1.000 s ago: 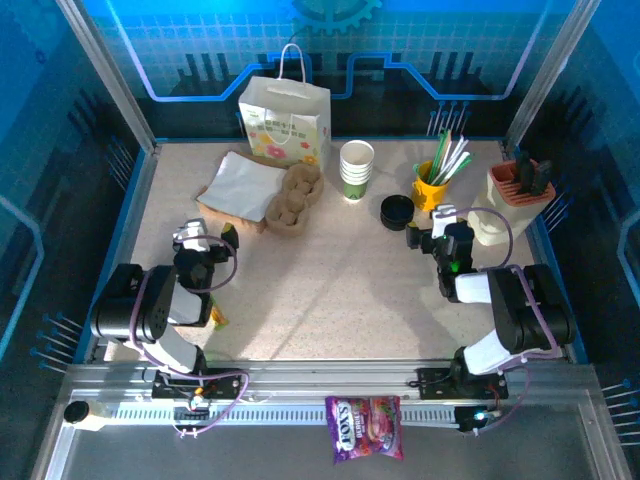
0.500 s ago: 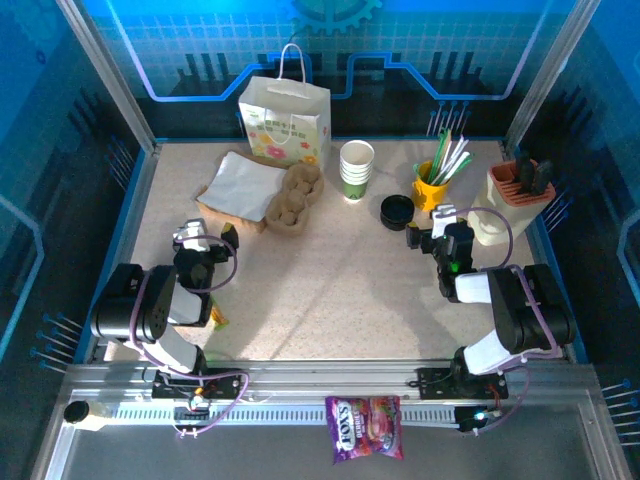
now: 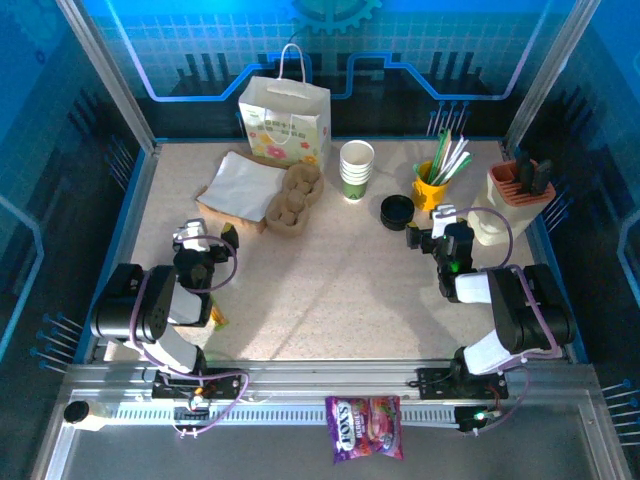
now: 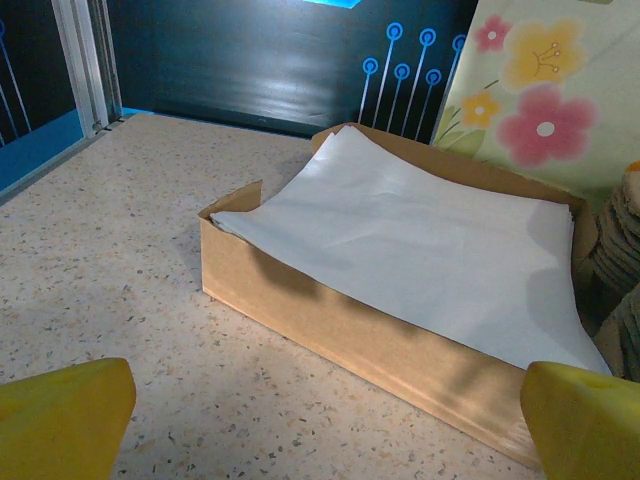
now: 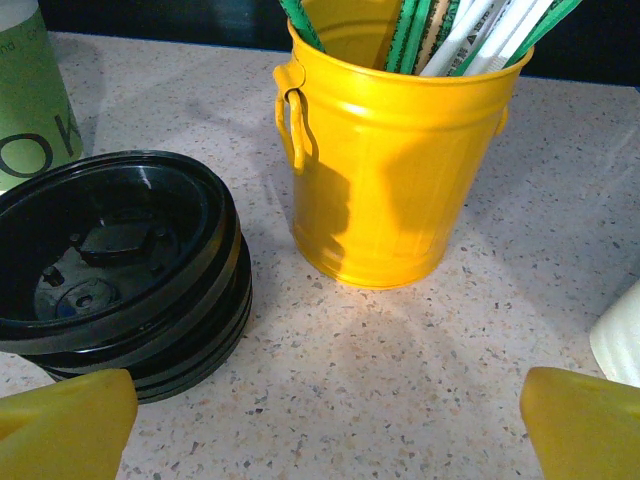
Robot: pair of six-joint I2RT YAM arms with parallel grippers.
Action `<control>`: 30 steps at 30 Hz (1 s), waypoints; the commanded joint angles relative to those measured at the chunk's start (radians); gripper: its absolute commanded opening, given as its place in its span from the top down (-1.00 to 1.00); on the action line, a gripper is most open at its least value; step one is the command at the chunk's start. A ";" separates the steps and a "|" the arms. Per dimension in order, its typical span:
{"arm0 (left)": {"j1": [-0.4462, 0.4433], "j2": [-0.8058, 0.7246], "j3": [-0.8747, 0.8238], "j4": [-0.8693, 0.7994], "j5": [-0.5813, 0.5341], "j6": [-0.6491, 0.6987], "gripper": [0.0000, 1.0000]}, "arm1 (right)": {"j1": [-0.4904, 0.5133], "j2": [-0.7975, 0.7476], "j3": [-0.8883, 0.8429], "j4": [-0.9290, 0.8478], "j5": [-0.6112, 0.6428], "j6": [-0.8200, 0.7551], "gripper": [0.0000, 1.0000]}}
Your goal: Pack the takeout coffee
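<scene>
Nothing is shifting since the earlier frames: both arms are staying put and every object is keeping its place. At the left, the left gripper [image 4: 322,425] is hovering low over the table [image 3: 330,290] with its yellow fingertips [image 4: 62,415] spread wide and grasping nothing, and it is facing a shallow cardboard tray [image 4: 330,325] in which white paper sheets [image 4: 420,235] are lying. Just right of the tray, a brown pulp cup carrier [image 3: 293,197] is resting against it, and behind both the flower-printed paper bag [image 3: 285,122] is standing upright by the back wall. Moving right, the paper cups [image 3: 356,170], white above and green below, are sitting nested in one stack near the back of the table, uncovered. Their black lids [image 5: 120,270] are lying apart from them in a separate pile, rims up, just beside the yellow bucket [image 5: 400,170] that is holding green and white straws [image 3: 448,155]. The right gripper [image 5: 325,425] is hanging near the table in front of the lids and the bucket, its jaws standing fully apart and empty. Farther right, an orange holder [image 3: 518,185] is sitting by the table's edge.
</scene>
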 commanded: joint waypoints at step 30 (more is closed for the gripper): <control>-0.036 -0.668 0.303 -1.108 0.259 -0.407 -1.00 | 0.131 -0.554 0.233 -0.746 0.040 0.221 -0.96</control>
